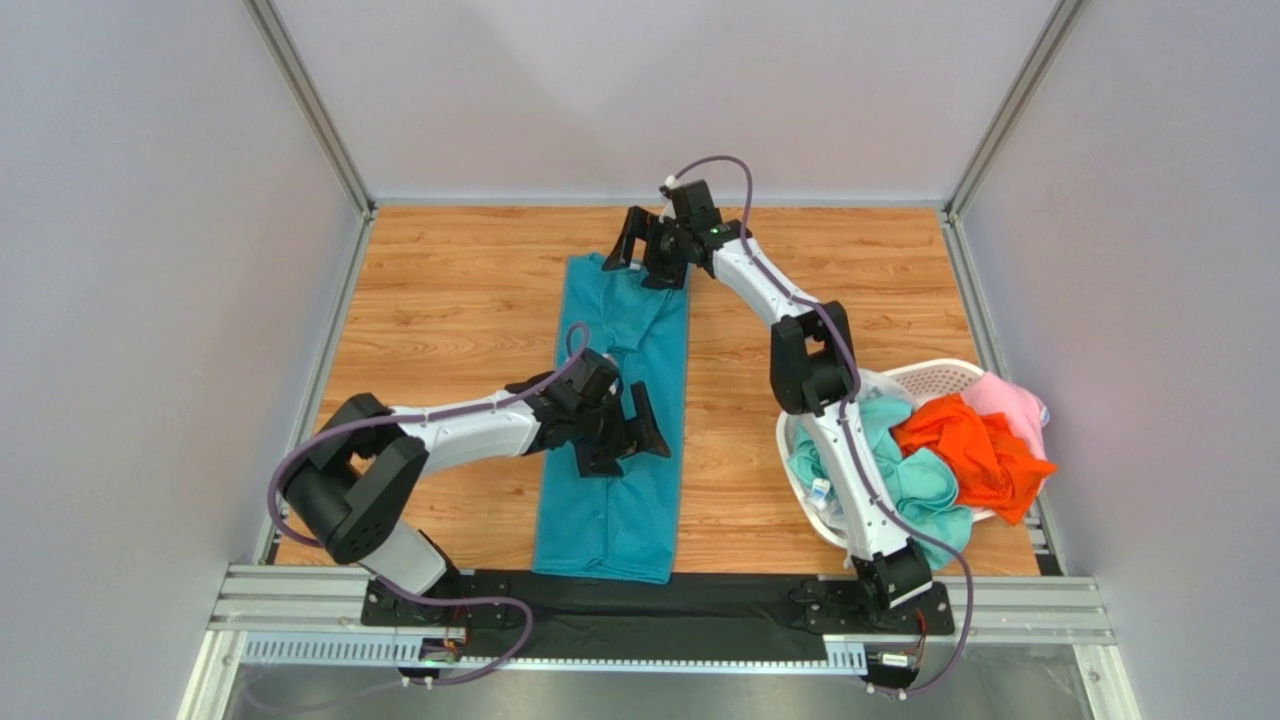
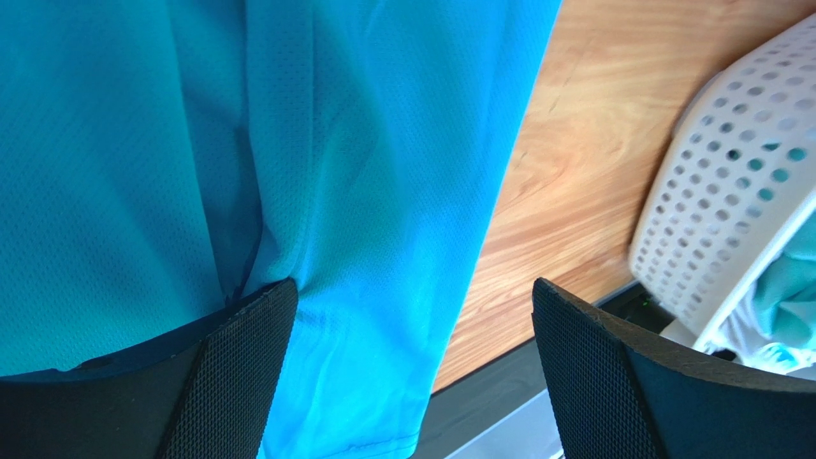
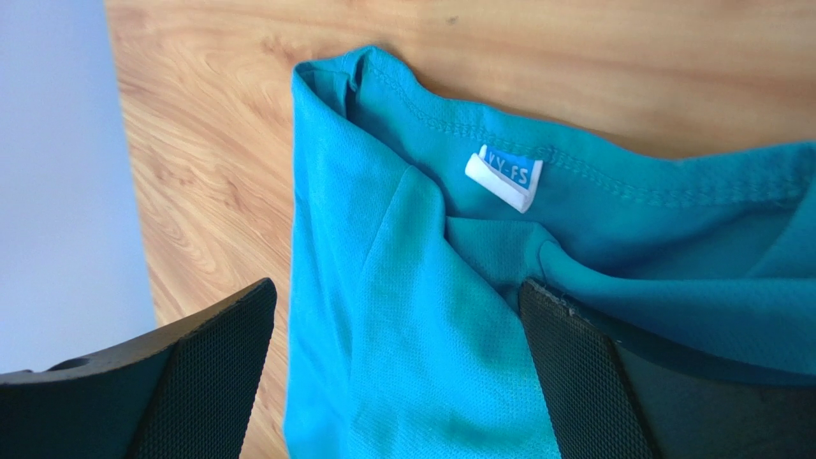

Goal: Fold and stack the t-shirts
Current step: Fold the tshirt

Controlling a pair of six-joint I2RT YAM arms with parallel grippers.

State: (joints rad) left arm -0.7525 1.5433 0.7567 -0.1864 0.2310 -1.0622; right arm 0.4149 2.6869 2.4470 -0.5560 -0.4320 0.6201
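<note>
The deep teal-blue t-shirt [image 1: 619, 435] lies on the wooden table, folded into a long narrow strip running from far to near. My left gripper [image 1: 625, 446] is open and low over the strip's middle right side. In the left wrist view the cloth [image 2: 335, 191] lies between the spread fingers [image 2: 230, 382]. My right gripper [image 1: 643, 255] is open over the far collar end. The right wrist view shows the collar with its white tag [image 3: 505, 178], with cloth between the open fingers [image 3: 594, 382]. Mint green [image 1: 917, 488], orange [image 1: 969, 450] and pink [image 1: 1010, 402] shirts lie in the basket.
The white perforated laundry basket [image 1: 935, 371] stands at the right near side of the table, and it also shows in the left wrist view [image 2: 728, 191]. Grey walls enclose the table on the left, back and right. A black and metal rail [image 1: 661, 600] runs along the near edge.
</note>
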